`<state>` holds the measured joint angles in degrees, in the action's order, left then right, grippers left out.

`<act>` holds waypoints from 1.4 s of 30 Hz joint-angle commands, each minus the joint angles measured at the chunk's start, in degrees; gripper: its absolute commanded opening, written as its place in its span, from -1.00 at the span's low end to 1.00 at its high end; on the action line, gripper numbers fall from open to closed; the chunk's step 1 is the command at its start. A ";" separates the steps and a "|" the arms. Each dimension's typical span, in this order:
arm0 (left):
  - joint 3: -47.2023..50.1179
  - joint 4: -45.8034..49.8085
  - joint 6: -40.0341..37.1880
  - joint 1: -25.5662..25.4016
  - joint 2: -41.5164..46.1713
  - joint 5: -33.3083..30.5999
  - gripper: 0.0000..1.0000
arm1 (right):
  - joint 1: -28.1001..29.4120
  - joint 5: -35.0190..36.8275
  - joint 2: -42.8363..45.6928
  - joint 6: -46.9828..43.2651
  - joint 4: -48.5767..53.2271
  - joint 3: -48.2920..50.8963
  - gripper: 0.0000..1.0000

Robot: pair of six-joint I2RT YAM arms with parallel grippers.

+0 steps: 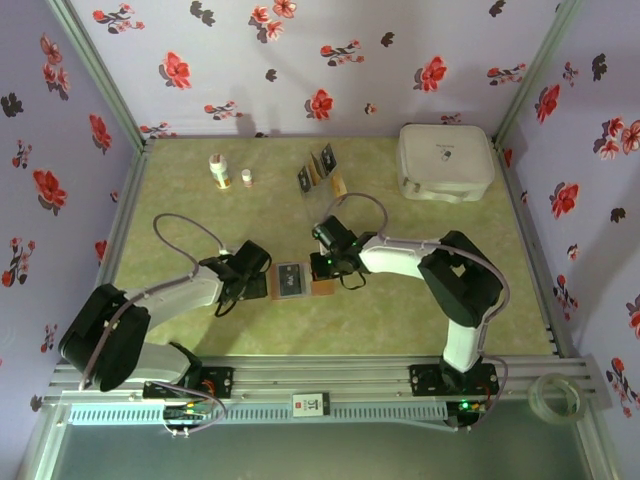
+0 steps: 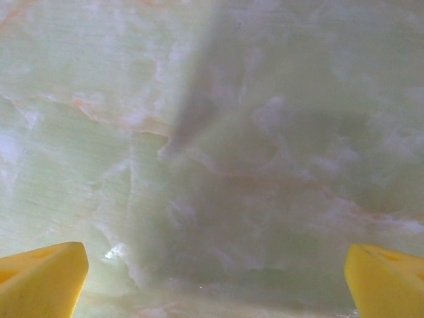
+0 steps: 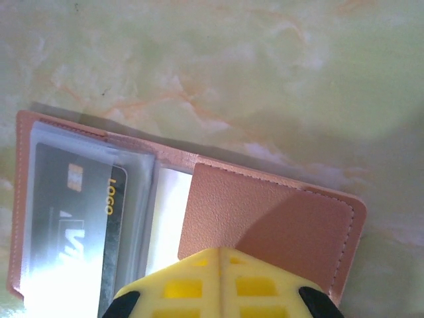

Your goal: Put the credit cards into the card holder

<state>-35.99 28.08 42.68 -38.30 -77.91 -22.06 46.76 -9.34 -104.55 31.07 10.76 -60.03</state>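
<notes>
On the tabletop point(image 1: 400, 300): card holder point(image 3: 265, 222) open, 1 credit card point(image 3: 73, 218) in its clear pocket

Gold letters reading "LOGO" run along the dark credit card, which sits behind the clear sleeve on the left half of the brown holder. A gold chip patch and part of a large white mark lie beside them, the rest lost in glare. The right wrist view gives that writing. From the top view the card is just a dark rectangle in the card holder point(image 1: 293, 281), which lies open at mid-tabletop between the 2 grippers.

The top view adds more credit cards point(image 1: 324, 162) standing in a slotted rack point(image 1: 338, 185) at the far side. It also shows 2 small bottles point(image 1: 218, 170) and a white case point(image 1: 445, 162) whose lettering is too small to read.

The right gripper point(image 3: 220, 281) has its yellow fingers pressed together over the holder's middle, by the plain flap. Whether they pinch it I cannot tell. The left gripper point(image 2: 216, 265) is spread wide above bare tabletop, holding nothing.
</notes>
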 commanded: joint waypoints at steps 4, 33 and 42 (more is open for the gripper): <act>-1.97 -0.69 -2.10 -0.34 -1.85 -0.35 0.99 | 1.24 0.01 2.50 0.47 1.45 -2.77 -1.00; -4.27 -3.82 -3.14 -1.16 -7.18 0.79 1.00 | 4.57 -1.81 -5.21 2.15 -0.22 -7.01 -1.00; -4.15 -4.17 -3.02 -1.34 -7.50 0.93 0.99 | 4.89 -2.31 -5.73 2.33 -0.46 -7.56 -1.00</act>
<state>-39.40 24.91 40.12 -39.11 -83.94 -21.82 51.03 -10.92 -109.60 32.16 10.55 -66.17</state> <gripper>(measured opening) 0.997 0.039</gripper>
